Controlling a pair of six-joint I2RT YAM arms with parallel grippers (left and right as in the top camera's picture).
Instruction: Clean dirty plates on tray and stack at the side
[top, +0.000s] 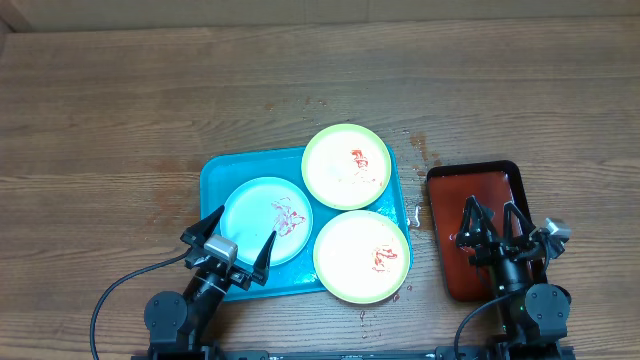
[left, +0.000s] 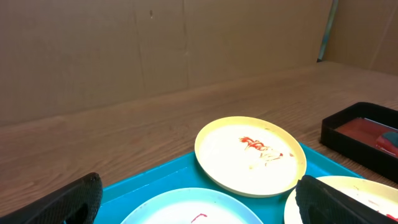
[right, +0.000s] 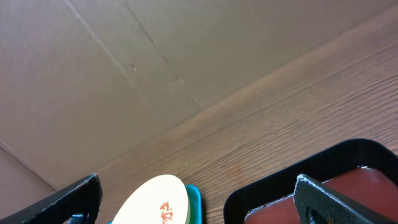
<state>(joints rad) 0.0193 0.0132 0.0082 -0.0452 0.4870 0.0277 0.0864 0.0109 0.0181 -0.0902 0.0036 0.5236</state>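
Note:
The turquoise tray (top: 214, 176) lies at the table's front middle. On it are a pale blue-white plate (top: 255, 215) at the left, a lime-rimmed plate (top: 330, 170) at the back and another lime-rimmed plate (top: 350, 250) at the front right, all with red sauce smears. My left gripper (top: 232, 238) is open and empty, high over the front edge of the pale blue plate (left: 186, 208). The back plate (left: 249, 155) and front plate (left: 360, 196) show in the left wrist view. My right gripper (top: 492, 220) is open and empty over the dark red tray (top: 480, 185).
The dark red black-rimmed tray (right: 348, 186) sits right of the turquoise tray; something blue and red lies in it (left: 387, 140). Small sauce spots mark the wood (top: 420, 150) between the trays. A cardboard wall (left: 124, 50) stands behind the table.

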